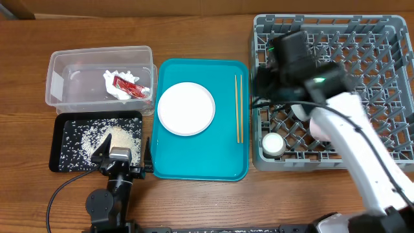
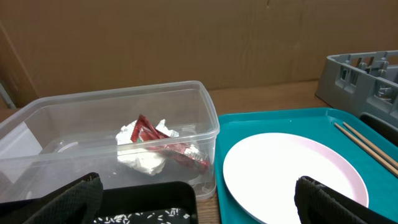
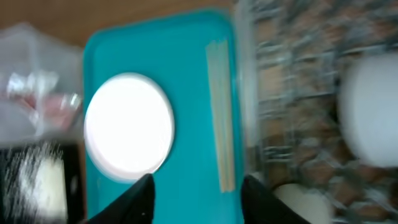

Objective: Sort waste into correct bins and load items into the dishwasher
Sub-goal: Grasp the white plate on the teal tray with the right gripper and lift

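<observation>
Most of the waste is sitting where it belongs: the crumpled napkin (image 1: 115,89) and the red sauce packet (image 1: 127,85) are lying together inside the clear tub (image 1: 58,65), and the rice grains (image 1: 110,139) are lying spread over the black tray (image 1: 59,123). Sorting is looking finished, as far as the views are showing.

Loading is looking only partly done. The small white cup (image 1: 272,144) is standing in the near left corner of the grey dish rack (image 1: 388,39). Another white piece (image 1: 320,127) is showing just beyond it, half hidden under the right arm, so which dish it is cannot be told. The round plate (image 1: 186,108) is lying on the teal tray (image 1: 168,162), not yet racked. The two chopsticks (image 1: 239,107) are lying side by side near that tray's right edge.

The right gripper (image 3: 198,186) is hanging over the seam between tray and rack. Its fingers are standing apart with nothing between them, though that view is blurring badly. The left gripper (image 1: 125,154) is hovering at the near edge of the black tray, fingers spreading wide and carrying nothing.

Everything is resting on a brown wood-grain table (image 1: 194,26). Plain brown cardboard (image 2: 186,43) is standing behind it as a backdrop, closing off any view of the room beyond.
</observation>
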`<state>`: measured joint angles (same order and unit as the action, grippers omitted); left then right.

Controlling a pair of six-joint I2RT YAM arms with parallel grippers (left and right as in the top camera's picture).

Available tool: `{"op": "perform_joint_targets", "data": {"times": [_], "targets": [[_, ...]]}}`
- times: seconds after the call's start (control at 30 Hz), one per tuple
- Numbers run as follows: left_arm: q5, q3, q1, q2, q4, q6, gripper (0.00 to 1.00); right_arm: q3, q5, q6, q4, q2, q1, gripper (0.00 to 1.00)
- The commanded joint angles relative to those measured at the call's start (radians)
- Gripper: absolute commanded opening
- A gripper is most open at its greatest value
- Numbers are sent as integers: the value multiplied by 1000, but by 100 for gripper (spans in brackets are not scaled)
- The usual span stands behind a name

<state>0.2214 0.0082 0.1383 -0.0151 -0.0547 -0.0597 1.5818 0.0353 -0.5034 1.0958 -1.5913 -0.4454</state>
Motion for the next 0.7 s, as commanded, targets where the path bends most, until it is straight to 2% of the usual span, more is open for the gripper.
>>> {"op": "perform_joint_targets", "data": {"times": [0.0, 0.07, 0.13, 0.3, 0.43, 0.57, 0.67], "targets": [[8, -3, 6, 10, 0, -8, 100, -55, 74, 32, -53, -79, -92, 54], [8, -3, 6, 10, 0, -8, 100, -76, 74, 29, -126, -143, -137, 57], [8, -3, 6, 10, 0, -8, 100, -88, 74, -31, -218, -241, -175, 57], [8, -3, 6, 10, 0, -8, 100, -88, 71, -177, -318, -438, -195, 56], [8, -3, 6, 10, 0, -8, 100, -88, 90, -204, -339, -542, -195, 39], [8, -3, 6, 10, 0, -7, 100, -87, 105, -204, -320, -565, -195, 4], [8, -3, 6, 10, 0, -8, 100, -76, 75, -200, -299, -522, -192, 4]]}}
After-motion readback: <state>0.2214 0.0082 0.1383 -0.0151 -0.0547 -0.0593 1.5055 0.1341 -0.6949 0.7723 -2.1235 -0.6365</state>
